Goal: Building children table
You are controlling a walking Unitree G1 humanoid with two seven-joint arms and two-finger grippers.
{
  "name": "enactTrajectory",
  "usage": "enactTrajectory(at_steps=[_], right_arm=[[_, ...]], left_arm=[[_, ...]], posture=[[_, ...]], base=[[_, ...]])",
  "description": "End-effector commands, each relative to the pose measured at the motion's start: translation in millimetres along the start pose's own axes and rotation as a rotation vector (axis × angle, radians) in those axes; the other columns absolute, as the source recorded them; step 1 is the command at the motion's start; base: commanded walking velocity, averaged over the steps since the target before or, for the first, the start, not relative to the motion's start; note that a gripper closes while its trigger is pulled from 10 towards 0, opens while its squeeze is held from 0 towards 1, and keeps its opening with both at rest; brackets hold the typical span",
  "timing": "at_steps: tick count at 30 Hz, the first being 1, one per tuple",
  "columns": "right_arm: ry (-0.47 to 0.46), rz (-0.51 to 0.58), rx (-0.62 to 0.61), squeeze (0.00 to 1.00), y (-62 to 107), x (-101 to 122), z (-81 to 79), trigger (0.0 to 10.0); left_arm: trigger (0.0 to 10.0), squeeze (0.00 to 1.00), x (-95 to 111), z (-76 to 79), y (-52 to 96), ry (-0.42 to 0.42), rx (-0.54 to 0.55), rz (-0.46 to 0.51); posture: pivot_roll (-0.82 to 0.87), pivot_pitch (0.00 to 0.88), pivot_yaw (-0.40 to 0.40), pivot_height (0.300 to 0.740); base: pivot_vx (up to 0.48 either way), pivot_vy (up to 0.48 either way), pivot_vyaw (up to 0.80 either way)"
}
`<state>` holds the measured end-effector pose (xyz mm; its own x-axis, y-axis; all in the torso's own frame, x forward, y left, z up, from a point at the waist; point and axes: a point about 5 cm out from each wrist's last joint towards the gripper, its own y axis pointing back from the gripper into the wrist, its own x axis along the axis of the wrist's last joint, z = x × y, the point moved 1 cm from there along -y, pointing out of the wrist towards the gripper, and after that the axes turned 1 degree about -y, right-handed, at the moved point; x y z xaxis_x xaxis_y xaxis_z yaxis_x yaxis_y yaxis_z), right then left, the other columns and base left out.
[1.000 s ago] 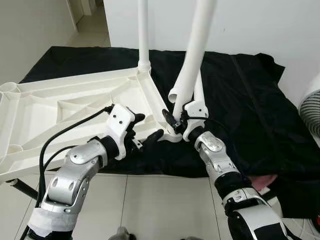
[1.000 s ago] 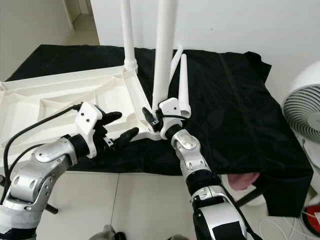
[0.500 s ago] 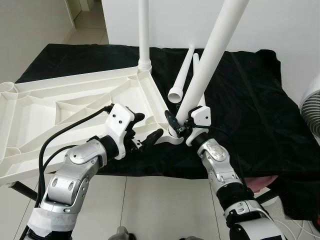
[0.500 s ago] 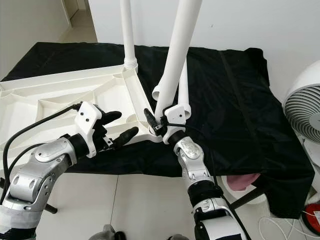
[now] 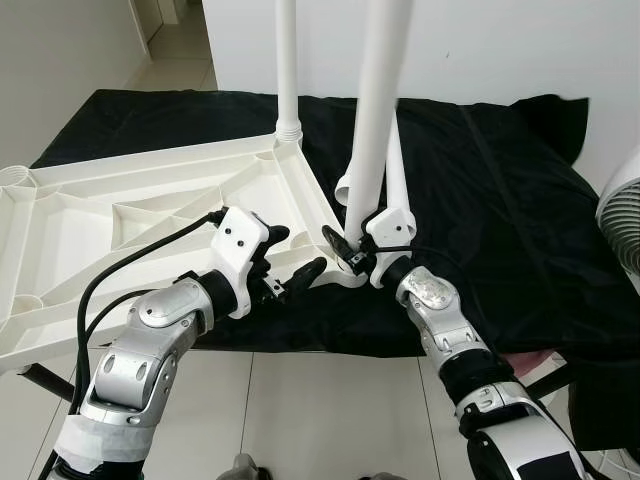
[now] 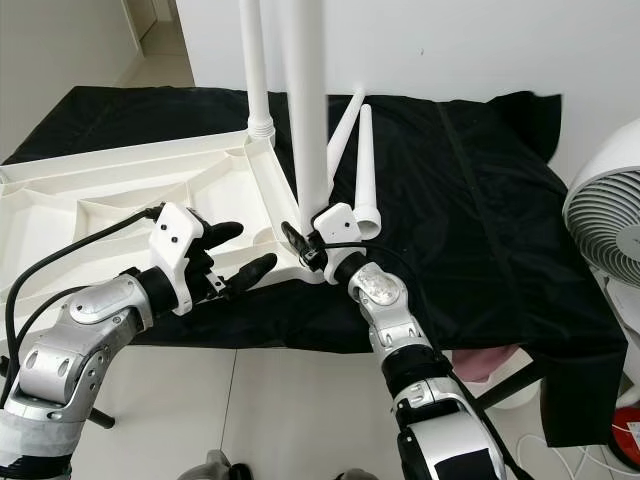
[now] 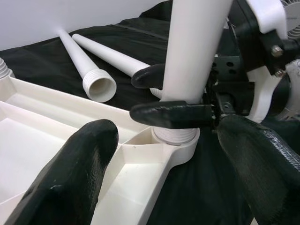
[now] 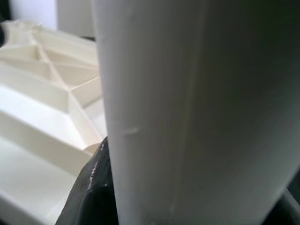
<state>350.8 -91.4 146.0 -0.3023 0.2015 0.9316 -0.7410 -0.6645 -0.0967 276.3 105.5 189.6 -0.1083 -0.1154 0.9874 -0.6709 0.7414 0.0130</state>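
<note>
Tabletop: white plastic, lying underside up on a black cloth, taking up the left of the scene
Left gripper: hovering beside the near corner socket, its two black fingers spread wide and holding nothing
Fitted leg: already standing upright in the far corner socket of the tabletop
Held leg: standing nearly upright with its threaded end sitting in the near corner socket
Right gripper: its two fingers are closing round the held leg just above the socket, clamping it
Spare legs: lying on the cloth just behind the held leg, threaded ends facing the robot
Fan: standing at the far right edge, beside the cloth
Step in hand: seemingly the second leg is being seated and screwed into its socket
Next move: judging from the threads, the leg is needing to stay straight while being turned, with the left gripper likely bracing the tabletop
Count: one tabletop, four legs in all, being one fitted, one held and two loose; two grippers; one fan
</note>
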Motion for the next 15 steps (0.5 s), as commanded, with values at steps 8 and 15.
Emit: enactTrajectory(at_steps=[8,15], right_arm=[[-0.019,-0.091,0.071,0.0,11.1,-19,-1.6,10.0],[-0.159,-0.134,-0.007,0.0,9.1,-25,6.8,10.0]], left_arm=[[10.0,0.0,2,-3.6,0.4,-0.005,0.014,0.0],[10.0,0.0,3,-3.4,0.7,-0.005,0.013,-0.001]], posture=[[-0.05,0.075,0.029,0.74],[-0.05,0.076,0.031,0.74]], base=[[0.0,0.0,0.0],[0.0,0.0,0.0]])
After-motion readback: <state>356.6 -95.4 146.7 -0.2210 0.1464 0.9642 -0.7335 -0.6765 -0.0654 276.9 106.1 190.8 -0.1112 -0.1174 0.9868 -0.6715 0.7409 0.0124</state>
